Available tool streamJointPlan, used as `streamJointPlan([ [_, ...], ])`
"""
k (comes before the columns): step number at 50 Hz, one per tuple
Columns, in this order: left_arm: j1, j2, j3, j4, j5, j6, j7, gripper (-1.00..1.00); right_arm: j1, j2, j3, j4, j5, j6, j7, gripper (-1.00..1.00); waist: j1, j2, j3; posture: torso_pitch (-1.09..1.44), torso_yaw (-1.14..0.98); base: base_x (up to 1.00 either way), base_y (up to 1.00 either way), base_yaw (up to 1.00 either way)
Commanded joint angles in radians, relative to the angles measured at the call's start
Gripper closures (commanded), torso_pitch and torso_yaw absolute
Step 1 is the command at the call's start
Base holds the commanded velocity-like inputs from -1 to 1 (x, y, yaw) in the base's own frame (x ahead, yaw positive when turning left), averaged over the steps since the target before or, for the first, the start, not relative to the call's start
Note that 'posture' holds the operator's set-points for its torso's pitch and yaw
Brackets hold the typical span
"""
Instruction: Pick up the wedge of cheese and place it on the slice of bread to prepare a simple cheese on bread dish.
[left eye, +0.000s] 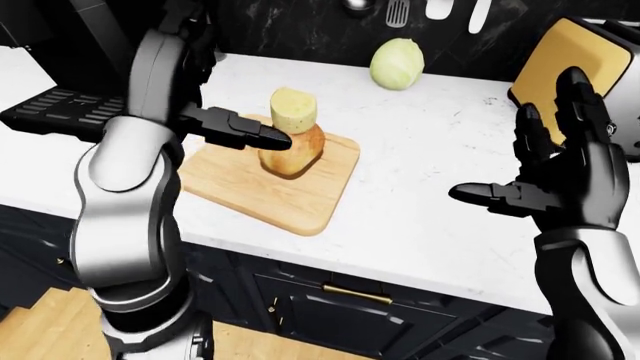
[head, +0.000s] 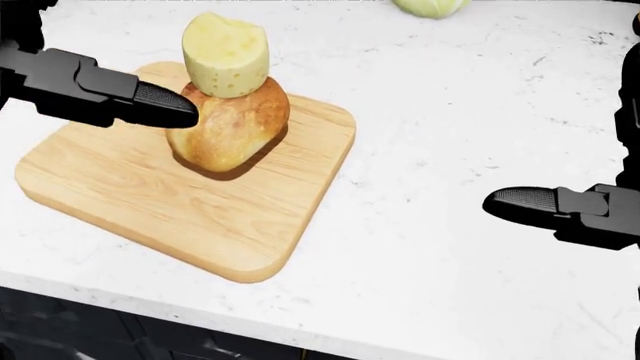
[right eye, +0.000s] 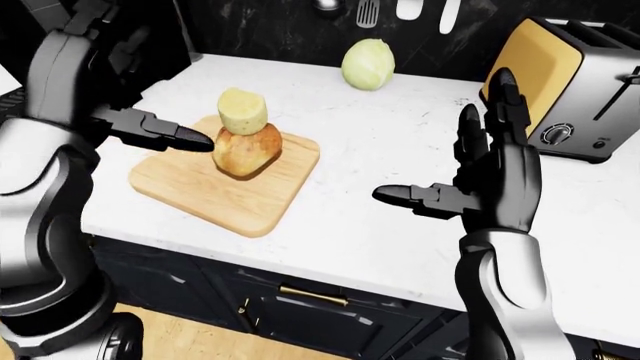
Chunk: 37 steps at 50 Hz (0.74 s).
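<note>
White marble bench (head: 470, 112): cheese wedge (head: 226, 54) upright atop bread (head: 230, 126), cutting board (head: 150, 202) beneath. My left robot hand (left eye: 235, 129) at nine o'clock, partly cropped, open; right robot hand (right eye: 480, 176) open, apart.

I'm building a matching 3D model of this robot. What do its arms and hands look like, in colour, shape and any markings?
Both arms have glossy silver-grey rounded shells with black joints between the segments. The left hand and right hand are black, blocky and segmented, with three thick fingers whose rounded fingertips carry a finely textured dark pad. No cables, sleeves or markings show.
</note>
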Motion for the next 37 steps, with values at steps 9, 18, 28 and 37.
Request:
streamJointPlan([
  [9, 0.146, 0.091, 0.165, -0.298, -0.171, 0.096, 0.036, -1.00, -0.057, -0.072, -0.110, -0.095, 0.111, 0.064, -0.046, -1.00, 0.002, 0.006, -0.016, 0.00, 0.00, 0.00, 0.00, 0.00],
  [18, 0.276, 0.185, 0.401, -0.388, -0.428, 0.112, 0.124, -1.00, -0.076, -0.234, -0.295, -0.123, 0.366, 0.131, -0.179, -1.00, 0.005, 0.006, -0.007, 0.00, 0.00, 0.00, 0.00, 0.00],
  [28, 0.442, 0.223, 0.645, -0.368, -0.728, -0.078, 0.287, -1.00, 0.120, -0.360, -0.600, -0.068, 0.586, -0.007, -0.215, -1.00, 0.008, 0.004, 0.008, 0.00, 0.00, 0.00, 0.00, 0.00],
  [37, 0.677, 0.404, 0.962, -0.291, -1.202, -0.345, 0.540, -1.00, 0.302, -0.447, -1.005, 0.020, 0.852, -0.131, -0.178, -1.00, 0.003, 0.017, 0.025, 0.00, 0.00, 0.00, 0.00, 0.00],
])
